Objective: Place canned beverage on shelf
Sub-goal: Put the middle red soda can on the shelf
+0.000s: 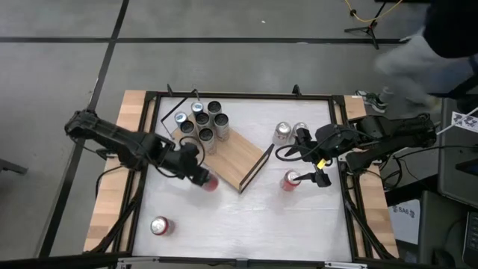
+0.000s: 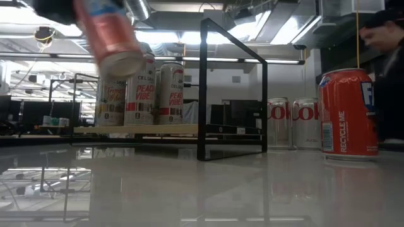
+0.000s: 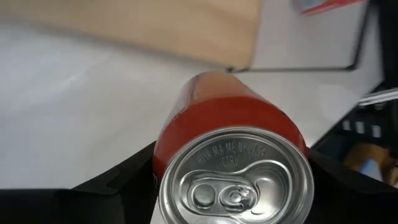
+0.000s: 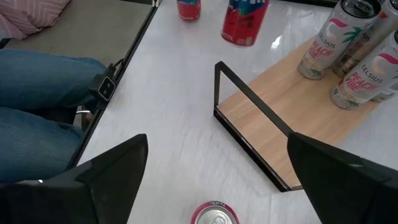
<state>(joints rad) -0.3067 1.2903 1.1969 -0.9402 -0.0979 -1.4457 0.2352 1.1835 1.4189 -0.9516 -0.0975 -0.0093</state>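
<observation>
Looking straight down on the white table [image 1: 246, 224], the left gripper [image 1: 203, 178] is holding a red aluminium beverage can [image 1: 210, 182] just beside the near-left edge of the light-brown wooden shelf with its thin black metal frame [image 1: 237, 155], its jaws pinching the can's body. A cluster of slim, mostly dark-topped cans [image 1: 200, 122] is standing on the shelf's far-left end. The right gripper [image 1: 309, 178] is hovering with its jaws spread wide over an upright red can [image 1: 290, 181] to the right of the shelf, while two silver cans [image 1: 290, 132] are standing farther back. Another red can [image 1: 159, 226] is sitting on the near-left part of the table.

From table height, the held red can [image 2: 112, 34] is hanging tilted and clear of the surface, in front of the pale cans [image 2: 142, 91] lined up on the shelf board [image 2: 136, 129]. The shelf's black frame [image 2: 232, 88] is rising at centre, with two silver cola cans [image 2: 293, 123] and a big red can [image 2: 347, 113] to the right.

Past the left wrist, the red can's silver top [image 3: 235, 177] is filling the view between the dark fingers [image 3: 115, 183], with the wooden board [image 3: 155, 25] lying beyond.

Past the right wrist, dark fingers [image 4: 109, 168] are standing well apart above a red can top [image 4: 214, 214], the shelf [image 4: 280, 118] is lying ahead, and a person's blue-jeaned legs [image 4: 43, 93] are showing beside the table.
</observation>
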